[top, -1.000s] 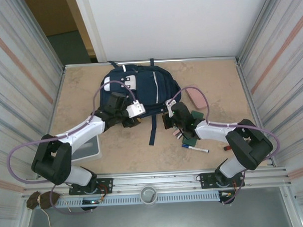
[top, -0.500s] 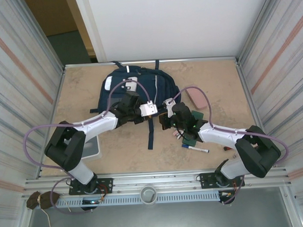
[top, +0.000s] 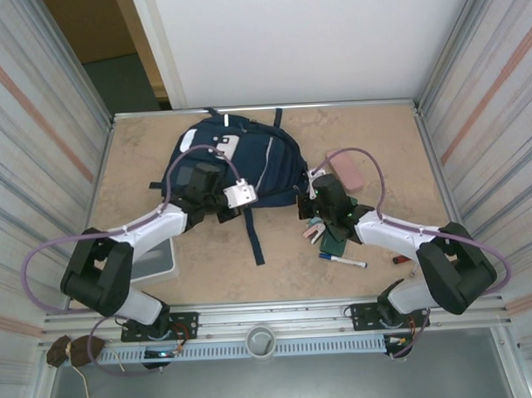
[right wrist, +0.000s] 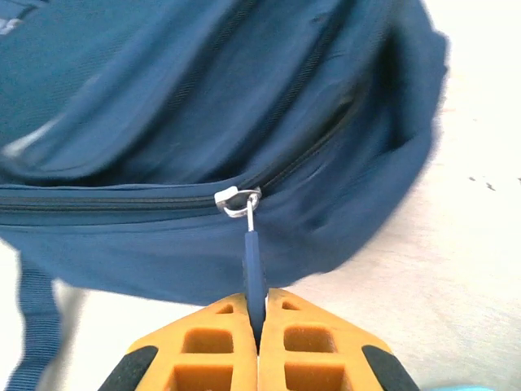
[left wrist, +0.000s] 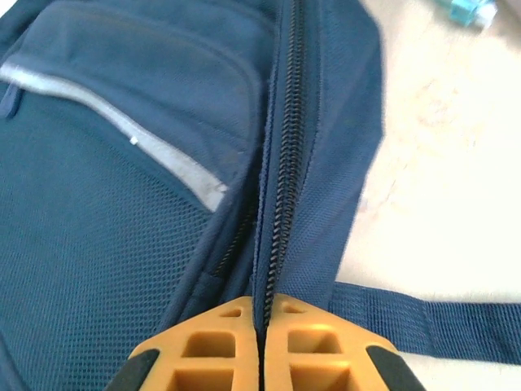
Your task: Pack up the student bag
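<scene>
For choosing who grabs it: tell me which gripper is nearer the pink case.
Right. The right gripper, shut on the zipper pull at the student bag's right edge, is beside the pink case; the left gripper clamps the bag's zipper seam, farther left.

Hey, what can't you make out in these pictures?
Contents of the student bag: fabric hides them, every view.
Small items by the right arm: top view, too small, partly covered.
Whether left fingers pinch a zipper pull or bare seam: left wrist view, hidden between them.
</scene>
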